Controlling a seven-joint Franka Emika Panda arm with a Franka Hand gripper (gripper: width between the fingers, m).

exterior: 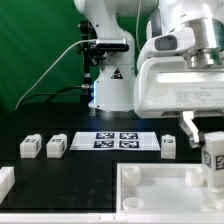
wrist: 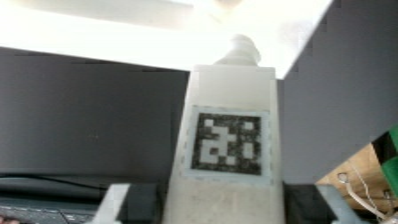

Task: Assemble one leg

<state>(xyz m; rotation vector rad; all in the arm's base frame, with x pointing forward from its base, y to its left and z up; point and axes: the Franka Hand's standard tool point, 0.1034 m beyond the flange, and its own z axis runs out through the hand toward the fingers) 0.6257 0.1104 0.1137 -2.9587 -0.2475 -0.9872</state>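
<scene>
White plastic, the leg (exterior: 213, 157) hangs clenched in the gripper (exterior: 208, 142) at the exterior view's right edge, just above the tray-like part (exterior: 150, 178); the wrist view shows it pinched by one end, so I fear it pivoting on insertion.

No readable text; only fiducial tags on the held leg (wrist: 231, 140), the loose legs and the marker board (exterior: 119, 140).

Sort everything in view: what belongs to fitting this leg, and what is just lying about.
Job in hand: leg, gripped in the shut end effector; white tray, probably where the leg goes.

Lying about: three loose legs; marker board; white part at the exterior view's left edge.
</scene>
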